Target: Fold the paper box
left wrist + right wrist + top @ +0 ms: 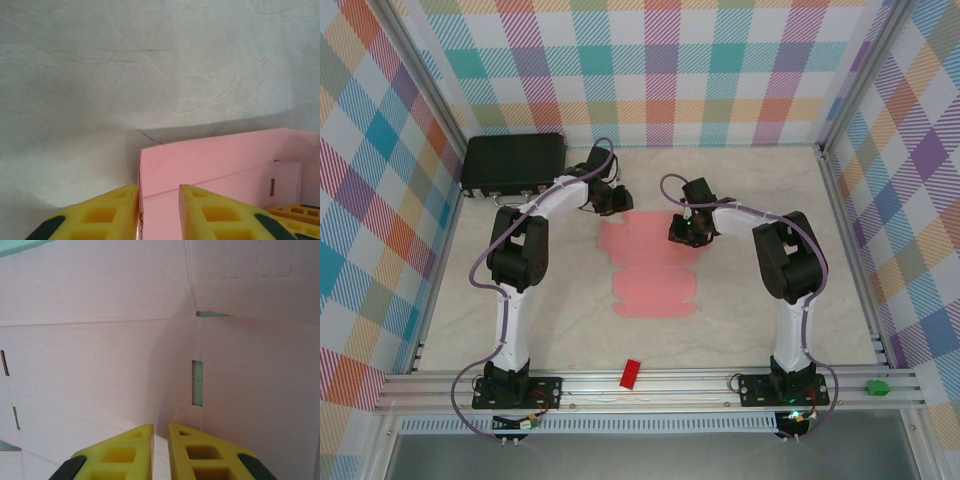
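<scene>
The paper box (650, 268) lies as a light-pink die-cut sheet in the middle of the table, with its far end lifted. My left gripper (616, 200) is at that end's left corner. In the left wrist view a raised pink wall (215, 160) stands ahead, and its upright edge rests against the inner face of the left finger (107, 212). The left gripper (158, 189) has a clear gap between its jaws. My right gripper (684, 234) is at the sheet's far right. In its wrist view the right gripper (160, 427) stands nearly closed, holding nothing, with pink panels (100, 355) and a slot (198, 382) ahead.
A black case (513, 163) sits at the back left corner. A small red block (630, 373) lies on the front rail, and a green piece (876, 386) at the right end of it. Plaid walls and an aluminium frame enclose the table.
</scene>
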`<move>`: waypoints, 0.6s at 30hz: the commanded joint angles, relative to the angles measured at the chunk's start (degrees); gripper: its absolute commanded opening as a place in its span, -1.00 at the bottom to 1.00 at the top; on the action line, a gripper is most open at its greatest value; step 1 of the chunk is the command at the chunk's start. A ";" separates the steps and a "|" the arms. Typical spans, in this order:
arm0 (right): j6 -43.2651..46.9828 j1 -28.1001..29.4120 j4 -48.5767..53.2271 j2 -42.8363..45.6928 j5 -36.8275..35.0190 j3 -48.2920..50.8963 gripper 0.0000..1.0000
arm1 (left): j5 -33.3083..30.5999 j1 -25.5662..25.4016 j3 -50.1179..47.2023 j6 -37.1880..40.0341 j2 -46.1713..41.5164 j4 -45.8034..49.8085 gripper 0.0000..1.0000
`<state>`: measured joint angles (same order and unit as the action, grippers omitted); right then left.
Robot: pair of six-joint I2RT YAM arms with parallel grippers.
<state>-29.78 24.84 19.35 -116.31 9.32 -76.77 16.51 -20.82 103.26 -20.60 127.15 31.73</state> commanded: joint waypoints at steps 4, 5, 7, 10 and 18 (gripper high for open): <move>-1.20 0.30 1.50 -0.80 1.13 -0.84 -0.65 | 4.95 -0.19 2.32 0.15 2.82 1.36 -0.36; -1.24 0.32 1.40 -0.84 1.22 -0.84 -0.65 | 5.25 -0.23 2.81 0.06 3.38 1.68 -0.36; -1.33 0.36 1.30 -0.85 1.48 -0.79 -0.65 | 6.08 -0.36 3.70 0.11 4.27 2.09 -0.36; -1.50 0.32 1.14 -0.76 1.58 -0.74 -0.65 | 6.94 -0.76 4.46 0.11 4.93 2.20 -0.36; -1.51 0.30 1.21 -0.89 1.84 -0.83 -0.65 | 7.42 -1.50 6.49 0.43 6.53 3.78 -0.34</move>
<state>-30.89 24.84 19.40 -116.33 10.17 -76.77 21.67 -21.52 107.85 -20.45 132.77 33.08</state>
